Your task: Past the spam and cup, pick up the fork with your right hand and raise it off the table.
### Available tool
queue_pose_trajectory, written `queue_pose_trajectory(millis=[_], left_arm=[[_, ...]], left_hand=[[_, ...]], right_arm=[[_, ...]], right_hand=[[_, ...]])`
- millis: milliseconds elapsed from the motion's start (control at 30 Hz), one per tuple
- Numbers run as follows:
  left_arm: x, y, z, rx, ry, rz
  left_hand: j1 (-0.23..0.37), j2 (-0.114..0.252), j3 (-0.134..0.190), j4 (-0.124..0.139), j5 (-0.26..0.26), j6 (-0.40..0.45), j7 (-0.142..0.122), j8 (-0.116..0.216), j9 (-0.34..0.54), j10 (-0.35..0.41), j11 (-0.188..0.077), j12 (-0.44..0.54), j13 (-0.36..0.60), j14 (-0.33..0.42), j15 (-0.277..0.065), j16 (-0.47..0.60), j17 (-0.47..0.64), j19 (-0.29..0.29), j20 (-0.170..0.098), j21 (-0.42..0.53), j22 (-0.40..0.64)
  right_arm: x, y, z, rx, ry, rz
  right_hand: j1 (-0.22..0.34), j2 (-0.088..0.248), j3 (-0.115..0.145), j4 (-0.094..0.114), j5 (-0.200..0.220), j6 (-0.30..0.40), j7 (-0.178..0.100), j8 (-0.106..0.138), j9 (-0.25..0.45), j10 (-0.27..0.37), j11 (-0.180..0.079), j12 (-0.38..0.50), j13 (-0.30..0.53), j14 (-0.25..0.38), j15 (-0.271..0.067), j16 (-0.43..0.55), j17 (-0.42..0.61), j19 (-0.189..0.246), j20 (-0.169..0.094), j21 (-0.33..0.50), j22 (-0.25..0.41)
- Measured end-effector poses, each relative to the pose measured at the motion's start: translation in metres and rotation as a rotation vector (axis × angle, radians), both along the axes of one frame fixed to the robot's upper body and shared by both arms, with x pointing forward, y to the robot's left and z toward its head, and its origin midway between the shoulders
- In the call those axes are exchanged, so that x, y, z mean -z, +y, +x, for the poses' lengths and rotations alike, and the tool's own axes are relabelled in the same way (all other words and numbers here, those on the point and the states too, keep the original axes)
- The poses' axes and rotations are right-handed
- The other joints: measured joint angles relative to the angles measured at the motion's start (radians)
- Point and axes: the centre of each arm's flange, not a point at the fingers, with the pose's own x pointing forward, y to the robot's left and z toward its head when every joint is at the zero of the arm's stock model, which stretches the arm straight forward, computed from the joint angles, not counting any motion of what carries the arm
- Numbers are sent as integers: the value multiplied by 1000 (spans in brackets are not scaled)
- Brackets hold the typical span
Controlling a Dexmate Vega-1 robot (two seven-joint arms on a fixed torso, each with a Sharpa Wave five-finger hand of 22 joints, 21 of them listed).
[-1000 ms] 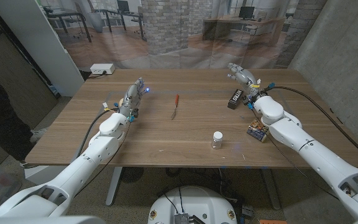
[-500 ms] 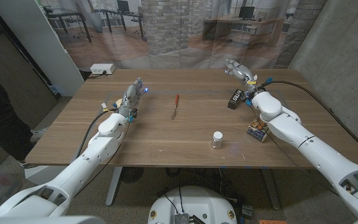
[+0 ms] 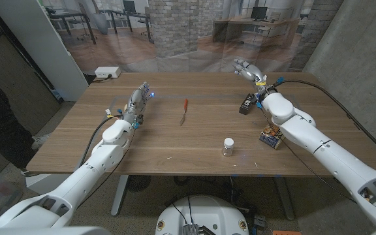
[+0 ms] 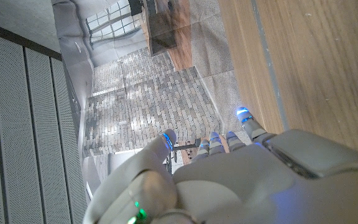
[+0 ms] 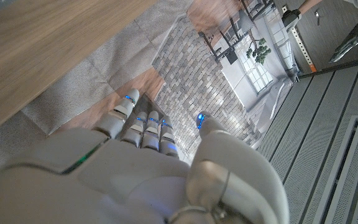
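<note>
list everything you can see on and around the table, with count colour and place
wooden table: one, brown, across the middle
red-handled fork: one, red and metal, table centre
black box: one, black with white lettering, far right part
small clear cup: one, clear with a white lid, near edge right of centre
blue and yellow tin: one, right of centre beside the right arm
white device: one, at the far left corner
left hand: one, white, at the table's left, holding nothing
right hand: one, white, raised above the far right edge, fingers apart

White box (image 3: pixel 108 72) at table's (image 3: pixel 168 140) far left edge; dark box (image 3: pixel 247 103) right.
</note>
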Motion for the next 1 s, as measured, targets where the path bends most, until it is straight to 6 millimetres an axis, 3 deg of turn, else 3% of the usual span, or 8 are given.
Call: queue_pose_trajectory(millis=[1000], left_arm=[[7, 5, -7, -2, -4, -9]], left_hand=[[0, 0, 4, -4, 0, 0, 0, 0, 0, 0, 0, 0, 0, -3, 3, 0, 0, 0, 0, 0, 0]], right_arm=[[-19, 28, -21, 53, -64, -198]], right_hand=[[17, -7, -3, -27, -4, 5, -5, 0, 0, 5, -5, 0, 0, 0, 0, 0, 0, 0, 0, 0, 0]])
